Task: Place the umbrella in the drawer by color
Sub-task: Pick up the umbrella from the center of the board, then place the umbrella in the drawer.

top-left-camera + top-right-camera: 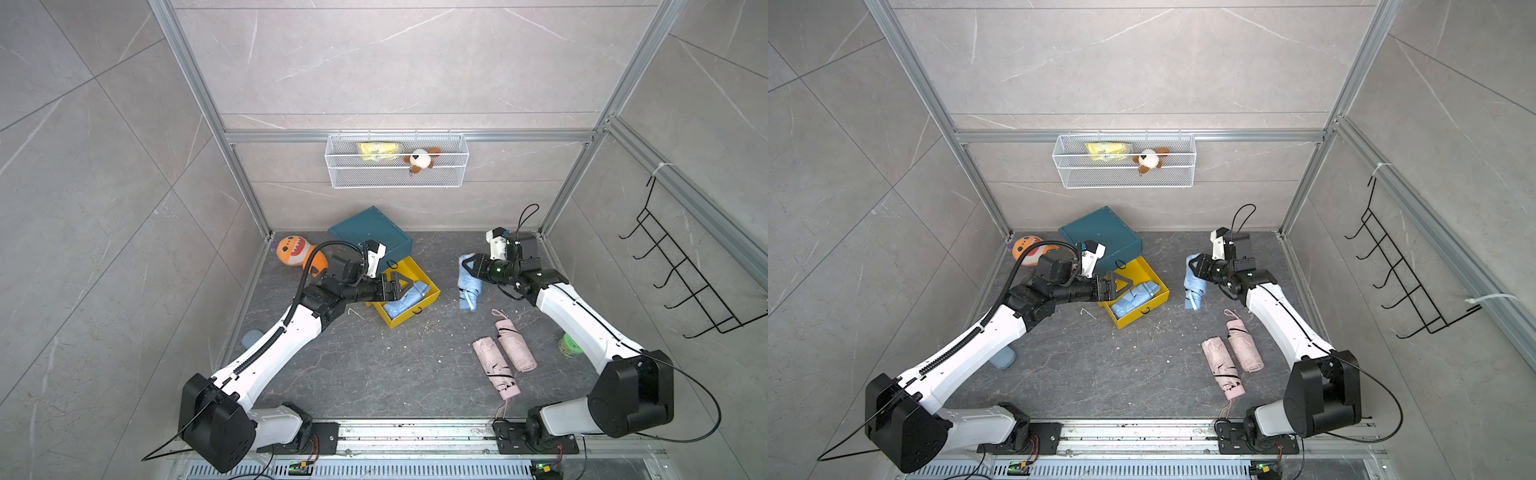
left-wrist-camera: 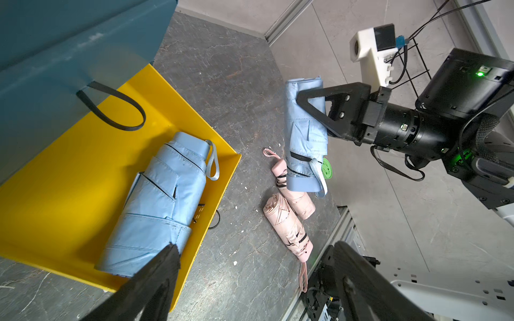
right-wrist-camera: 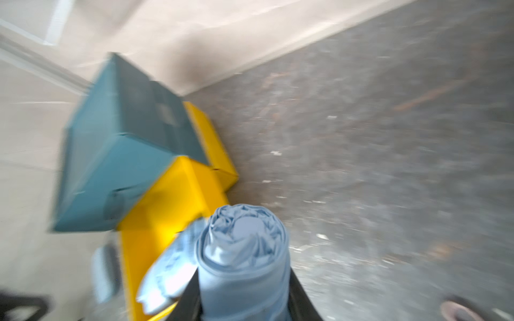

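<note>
Left wrist view shows one blue umbrella (image 2: 155,200) lying inside the open yellow drawer (image 2: 69,178) of the teal cabinet (image 2: 55,55). The left pincer (image 2: 254,246) is spread wide just above it, holding nothing. The right pincer (image 2: 306,105) is clamped on a second blue umbrella (image 2: 306,144), beside the drawer. Two pink umbrellas (image 2: 289,230) lie side by side on the worktop (image 2: 222,83) nearby.

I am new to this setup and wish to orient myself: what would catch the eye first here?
The open yellow drawer near the back wall stands out, with a blue umbrella lying inside. To its right, the right claw grips a second blue umbrella. Two pink umbrellas lie on the floor nearer the front.
</note>
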You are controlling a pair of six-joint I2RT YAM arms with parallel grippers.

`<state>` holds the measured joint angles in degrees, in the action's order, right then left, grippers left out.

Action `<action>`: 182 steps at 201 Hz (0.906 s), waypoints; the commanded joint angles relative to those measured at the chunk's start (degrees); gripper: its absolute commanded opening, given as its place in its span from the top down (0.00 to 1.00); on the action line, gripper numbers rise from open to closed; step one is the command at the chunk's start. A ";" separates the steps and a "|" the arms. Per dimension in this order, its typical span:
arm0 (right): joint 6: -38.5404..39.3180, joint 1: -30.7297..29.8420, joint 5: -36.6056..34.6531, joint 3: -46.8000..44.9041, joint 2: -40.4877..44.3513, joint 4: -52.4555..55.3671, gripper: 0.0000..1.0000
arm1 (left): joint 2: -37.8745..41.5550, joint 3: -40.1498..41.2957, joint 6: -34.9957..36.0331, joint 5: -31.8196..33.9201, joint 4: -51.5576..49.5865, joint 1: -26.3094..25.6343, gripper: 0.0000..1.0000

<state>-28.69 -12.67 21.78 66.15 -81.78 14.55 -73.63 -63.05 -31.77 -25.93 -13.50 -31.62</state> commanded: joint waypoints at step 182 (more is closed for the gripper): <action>-38.02 -13.87 14.37 -7.59 -8.89 -56.38 0.71 | -6.61 4.41 -9.43 -11.19 25.88 0.53 0.08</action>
<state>-64.62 -25.85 35.62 58.11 -90.67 -35.86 -80.01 -58.98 -39.83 -35.09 6.74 -31.09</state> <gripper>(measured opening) 0.338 0.925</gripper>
